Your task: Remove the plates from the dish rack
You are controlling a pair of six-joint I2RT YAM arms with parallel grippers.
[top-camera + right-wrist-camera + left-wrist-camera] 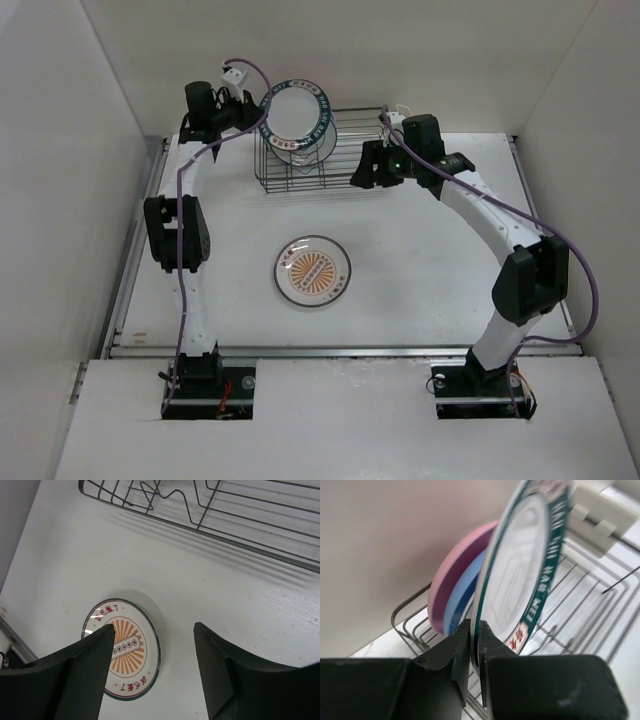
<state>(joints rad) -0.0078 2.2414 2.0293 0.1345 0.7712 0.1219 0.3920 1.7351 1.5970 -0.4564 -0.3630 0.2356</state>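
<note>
Top external: white table (420, 250), white walls (60, 150); left fingers (460, 650) clamp teal-rimmed plate (520, 570), right fingers (90, 675) spread apart.

Blue plate (464, 596) mostly hidden behind teal-rimmed plate (520, 570); rim lettering blurred.

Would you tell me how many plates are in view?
5: teal-rimmed plate in left gripper at the rack; pink plate, blue plate and dark-rimmed white plate slotted behind; motif plate flat on table. None seems hidden.

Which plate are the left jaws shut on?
The teal-rimmed plate, pinched at its rim. The pink plate, blue plate and dark-rimmed white plate stand free behind it; the sunburst plate lies flat on the table.
</note>
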